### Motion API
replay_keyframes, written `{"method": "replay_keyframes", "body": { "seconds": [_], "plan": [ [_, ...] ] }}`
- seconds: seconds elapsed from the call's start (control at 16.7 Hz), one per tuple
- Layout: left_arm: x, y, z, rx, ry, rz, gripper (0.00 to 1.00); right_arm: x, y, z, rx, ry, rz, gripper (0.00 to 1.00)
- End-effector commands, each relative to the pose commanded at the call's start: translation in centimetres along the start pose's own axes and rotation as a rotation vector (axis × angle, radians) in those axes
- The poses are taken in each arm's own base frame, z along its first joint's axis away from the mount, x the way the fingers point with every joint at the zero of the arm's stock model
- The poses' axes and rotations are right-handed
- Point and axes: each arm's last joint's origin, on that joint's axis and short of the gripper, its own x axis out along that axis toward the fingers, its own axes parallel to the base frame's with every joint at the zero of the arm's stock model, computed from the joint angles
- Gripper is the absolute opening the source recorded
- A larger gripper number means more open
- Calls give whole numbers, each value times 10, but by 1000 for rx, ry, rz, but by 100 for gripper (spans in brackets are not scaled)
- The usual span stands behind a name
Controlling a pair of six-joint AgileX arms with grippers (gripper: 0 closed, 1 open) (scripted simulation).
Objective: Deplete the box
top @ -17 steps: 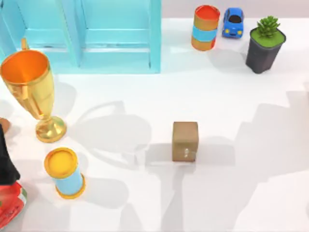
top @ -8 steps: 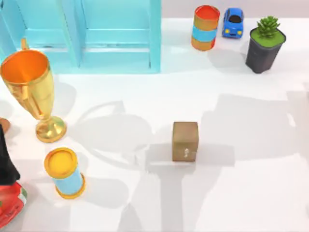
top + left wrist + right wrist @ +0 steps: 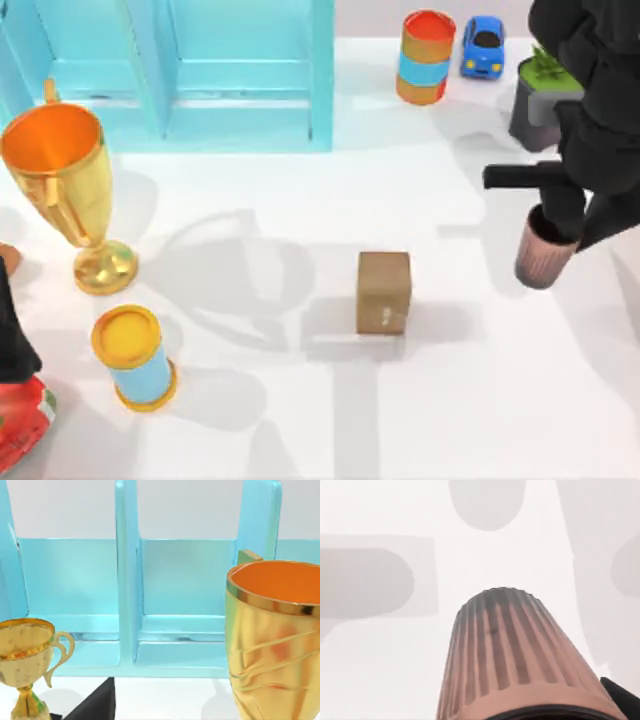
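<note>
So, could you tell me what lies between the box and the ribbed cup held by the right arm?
Nothing: in the top view, only bare table separates the box from the cup.

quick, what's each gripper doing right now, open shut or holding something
Right gripper: shut on the ribbed brown cup, carried over the table's right side.
Left gripper: cannot be told; that arm sits parked at the table's left edge.

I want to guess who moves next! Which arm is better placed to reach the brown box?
Right. The right gripper holds a ribbed cup just right of the box, with nothing between them. The left arm sits parked at the table's left edge, beyond the yellow can.
</note>
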Motion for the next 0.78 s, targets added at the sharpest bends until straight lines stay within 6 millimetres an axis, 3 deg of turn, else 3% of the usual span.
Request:
{"method": "replay_keyframes", "body": {
  "seconds": [0.12,0.3,0.42,0.78],
  "plan": [
    [0,0,0,0,0,0,100,11,41,-32,1,-7,-10,0],
    [0,0,0,0,0,0,100,22,73,-70,1,-20,-16,0],
    [0,0,0,0,0,0,100,26,80,-81,2,-25,-16,0],
    [0,0,0,0,0,0,100,34,80,-82,5,-16,-21,0]
  ]
}}
